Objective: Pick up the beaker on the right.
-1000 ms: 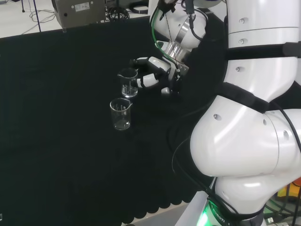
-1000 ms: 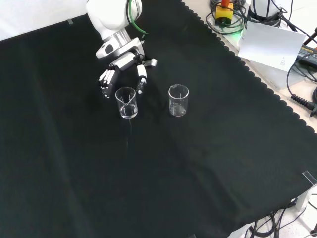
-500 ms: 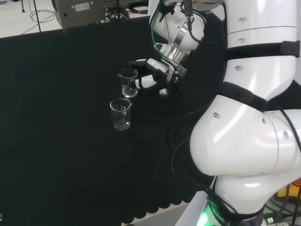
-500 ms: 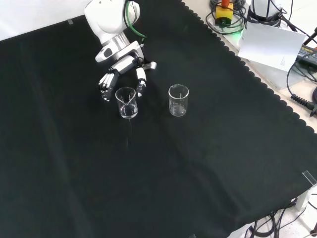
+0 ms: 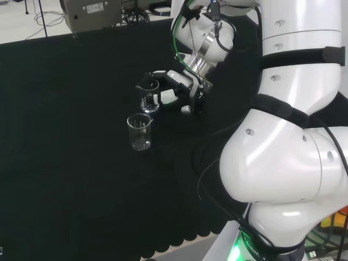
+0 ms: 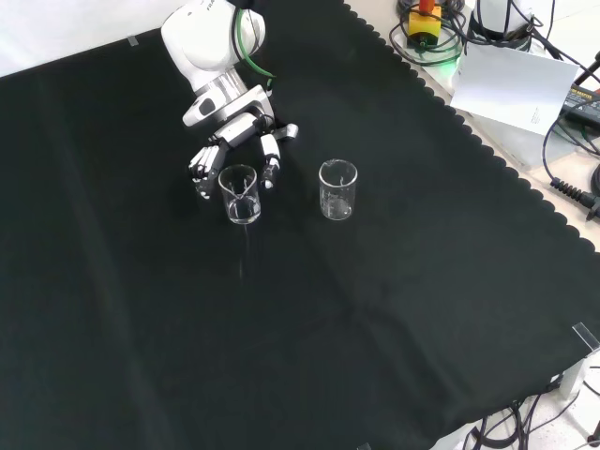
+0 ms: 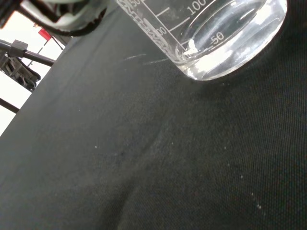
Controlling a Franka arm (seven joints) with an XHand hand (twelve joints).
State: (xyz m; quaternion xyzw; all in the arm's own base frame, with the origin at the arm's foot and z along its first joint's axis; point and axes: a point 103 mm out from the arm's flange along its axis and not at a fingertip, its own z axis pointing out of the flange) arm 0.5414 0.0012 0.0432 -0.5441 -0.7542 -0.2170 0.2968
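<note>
We see hand (image 6: pixel 236 150) low over black cloth (image 6: pixel 375 319), fingers (image 6: pixel 201 174) spread either side of farther beaker (image 5: pixel 148 95), not closed on it. Second beaker (image 6: pixel 337 190) stands apart, front-view right.

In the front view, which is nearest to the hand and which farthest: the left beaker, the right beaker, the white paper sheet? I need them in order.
From the hand:
1. Left beaker, just below the fingers.
2. Right beaker, further right on the cloth.
3. White paper sheet, off the cloth at upper right.
</note>
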